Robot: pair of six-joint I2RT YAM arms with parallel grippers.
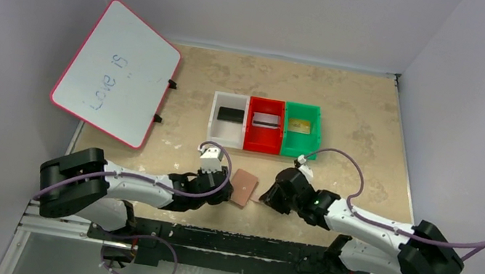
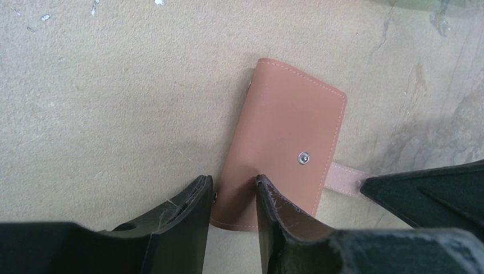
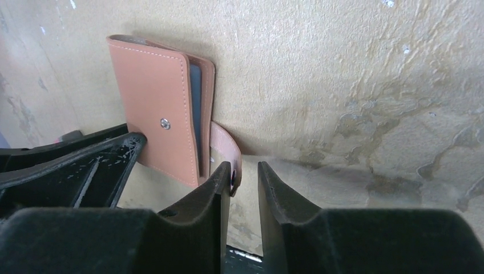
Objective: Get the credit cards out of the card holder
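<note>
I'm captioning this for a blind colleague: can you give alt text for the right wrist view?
A tan leather card holder lies folded but unsnapped on the beige table, its snap tab reaching the slightly parted fingertips of the right gripper. The left gripper sits at the holder's left edge.

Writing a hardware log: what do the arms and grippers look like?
The left arm and right arm have white links, black joints and looping purple cables. The left gripper and right gripper have black, scuffed, wedge-shaped fingers.
</note>
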